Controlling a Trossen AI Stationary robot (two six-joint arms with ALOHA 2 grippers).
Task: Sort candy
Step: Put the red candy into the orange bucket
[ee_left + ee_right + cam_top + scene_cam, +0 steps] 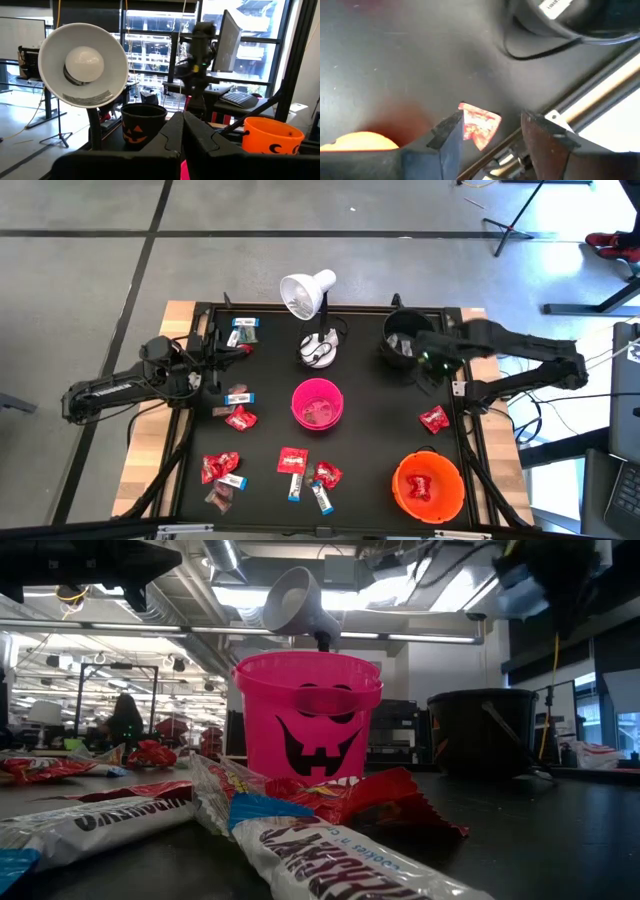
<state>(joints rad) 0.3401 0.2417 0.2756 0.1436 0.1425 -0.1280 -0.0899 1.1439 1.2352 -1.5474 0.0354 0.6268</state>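
Now my right claw (432,370) hangs open and empty beside the black bucket (402,340). A red candy packet (434,419) lies flat on the bench (380,440) toward six o'clock from it, long axis roughly ten-to-four, nearest my right arm. My left claw (212,358), pinched closed, waits at the nine o'clock edge.

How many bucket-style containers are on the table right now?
3: a pink bucket at the table's center, a black bucket at the back right, an orange bucket at the front right. None appears hidden.
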